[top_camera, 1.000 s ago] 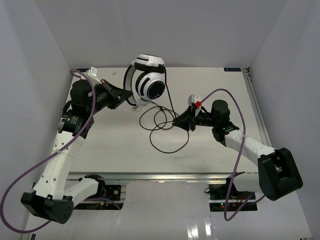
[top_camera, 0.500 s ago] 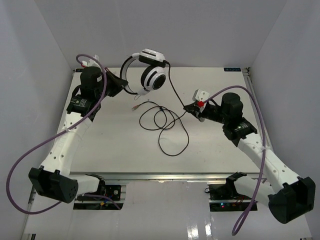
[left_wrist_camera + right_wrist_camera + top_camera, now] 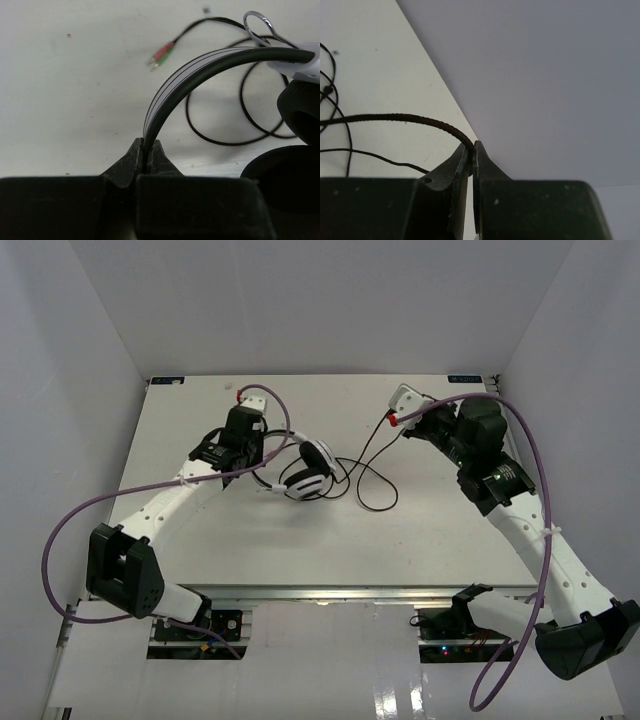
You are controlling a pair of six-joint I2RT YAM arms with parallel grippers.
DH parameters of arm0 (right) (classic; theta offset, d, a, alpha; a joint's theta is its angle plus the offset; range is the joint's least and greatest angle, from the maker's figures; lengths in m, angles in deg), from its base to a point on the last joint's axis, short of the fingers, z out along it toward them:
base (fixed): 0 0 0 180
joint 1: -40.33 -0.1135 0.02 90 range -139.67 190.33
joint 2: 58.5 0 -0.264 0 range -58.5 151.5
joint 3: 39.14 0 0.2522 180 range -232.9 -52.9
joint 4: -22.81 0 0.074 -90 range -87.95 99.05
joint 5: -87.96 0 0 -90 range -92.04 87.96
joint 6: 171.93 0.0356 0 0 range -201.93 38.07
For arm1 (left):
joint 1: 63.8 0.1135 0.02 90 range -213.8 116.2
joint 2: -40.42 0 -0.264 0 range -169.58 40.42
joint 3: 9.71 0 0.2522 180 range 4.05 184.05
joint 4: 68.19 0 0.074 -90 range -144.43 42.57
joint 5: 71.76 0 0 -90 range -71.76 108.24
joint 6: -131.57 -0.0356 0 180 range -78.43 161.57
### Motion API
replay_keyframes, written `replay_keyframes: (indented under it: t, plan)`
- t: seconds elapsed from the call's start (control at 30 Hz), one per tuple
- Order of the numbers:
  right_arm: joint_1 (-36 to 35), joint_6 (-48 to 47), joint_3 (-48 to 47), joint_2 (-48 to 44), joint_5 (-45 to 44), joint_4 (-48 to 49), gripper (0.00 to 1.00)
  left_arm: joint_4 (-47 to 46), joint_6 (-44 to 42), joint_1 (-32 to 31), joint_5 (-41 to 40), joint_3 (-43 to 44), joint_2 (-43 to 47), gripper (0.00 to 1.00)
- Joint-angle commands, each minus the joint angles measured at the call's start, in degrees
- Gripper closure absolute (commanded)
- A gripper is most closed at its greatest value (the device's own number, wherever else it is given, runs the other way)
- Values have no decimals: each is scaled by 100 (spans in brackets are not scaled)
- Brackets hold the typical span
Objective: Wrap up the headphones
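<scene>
The white headphones (image 3: 308, 475) with black ear pads lie just left of the table's middle. My left gripper (image 3: 266, 447) is shut on their black headband (image 3: 200, 65), pinched between the fingers (image 3: 147, 148). Two black ear pads show at the right of the left wrist view. The thin black cable (image 3: 375, 495) loops on the table to the right of the headphones, and its red-and-green plug (image 3: 161, 54) lies loose. My right gripper (image 3: 390, 421) is raised at the back right, shut on the cable (image 3: 395, 118), which rises taut from the loops into its closed tips (image 3: 471, 148).
Thick purple arm cables (image 3: 75, 515) arc off both arms, the right one (image 3: 530, 455) above the table's right edge. White walls enclose the table (image 3: 200, 530) on three sides; the wall (image 3: 545, 75) is close behind my right gripper.
My left arm has brought the headphones down from the back onto the table's middle. My right gripper has shut on the cable and lifted it to the back right.
</scene>
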Motion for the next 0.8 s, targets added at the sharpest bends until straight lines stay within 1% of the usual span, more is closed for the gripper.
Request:
replay_keyframes:
  t: [0.0, 0.07, 0.1, 0.13, 0.27, 0.3, 0.4, 0.5, 0.63, 0.77]
  plan:
    - [-28, 704, -732, 244, 865, -114, 92, -663, -493, -549, 65, 13, 349, 100]
    - [-35, 989, -724, 316, 1385, -105, 92, -670, -509, -679, 133, 5, 365, 100]
    - [-34, 1079, -710, 311, 1435, -122, 92, -673, -505, -688, 127, 5, 369, 100]
    - [-29, 1173, -632, 282, 1706, -137, 92, -687, -480, -732, 93, 0, 394, 100]
    - [-35, 938, -331, -5, 2518, -497, 92, -679, -370, -759, -412, 31, 383, 100]
    - [-35, 899, -304, -50, 2564, -506, 92, -671, -344, -759, -445, 48, 358, 100]
    - [-32, 949, -325, -73, 2601, -536, 92, -652, -275, -759, -271, 122, 225, 100]
    - [-34, 1253, -338, -10, 2602, -370, 92, -660, -211, -759, -162, 103, 155, 100]
    - [-128, 1687, -290, 167, 2069, 128, 92, -760, -203, -865, 95, 49, 180, 100]
    - [-231, 2119, -252, 415, 1539, 658, 92, -778, -300, -1176, 186, 126, 132, 100]
